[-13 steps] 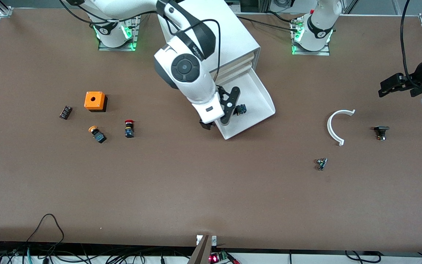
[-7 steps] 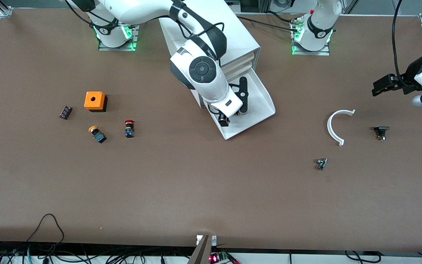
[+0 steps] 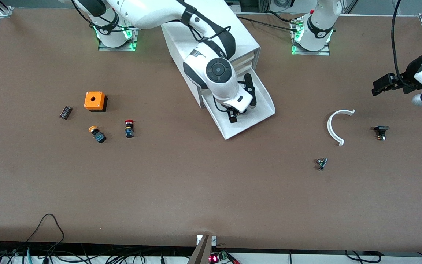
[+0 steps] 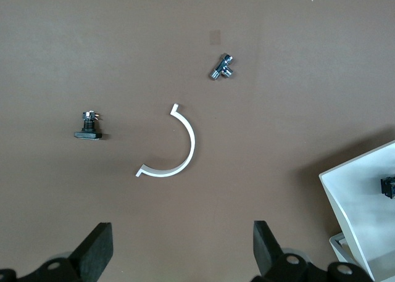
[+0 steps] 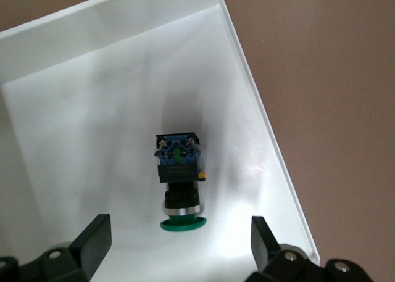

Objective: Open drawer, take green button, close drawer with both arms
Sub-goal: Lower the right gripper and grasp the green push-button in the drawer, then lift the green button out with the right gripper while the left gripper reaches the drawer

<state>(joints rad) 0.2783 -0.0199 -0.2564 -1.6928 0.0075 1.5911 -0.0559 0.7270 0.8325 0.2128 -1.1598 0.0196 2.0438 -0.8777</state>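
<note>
The bottom drawer (image 3: pixel 264 106) of the white cabinet (image 3: pixel 240 36) is pulled out. The right wrist view shows the drawer (image 5: pixel 111 78) holding the green-capped button (image 5: pixel 179 171), which lies on its side with its cap toward my gripper. My right gripper (image 3: pixel 243 110) is open over the drawer, its fingers either side of the button and clear of it (image 5: pixel 179 245). In the front view the gripper hides the button. My left gripper (image 3: pixel 377 89) is open and empty over bare table at the left arm's end (image 4: pixel 182 251), and the arm waits.
An orange box (image 3: pixel 95 101), an orange-capped button (image 3: pixel 97 134), a red-capped button (image 3: pixel 129 128) and a small black part (image 3: pixel 65 112) lie toward the right arm's end. A white arc (image 3: pixel 337 126), a black part (image 3: pixel 381 132) and a metal fitting (image 3: pixel 321 163) lie toward the left arm's end.
My right gripper has moved from the drawer's front corner to over the drawer's inside, covering the button in the front view. The left gripper shifted slightly, then held still.
</note>
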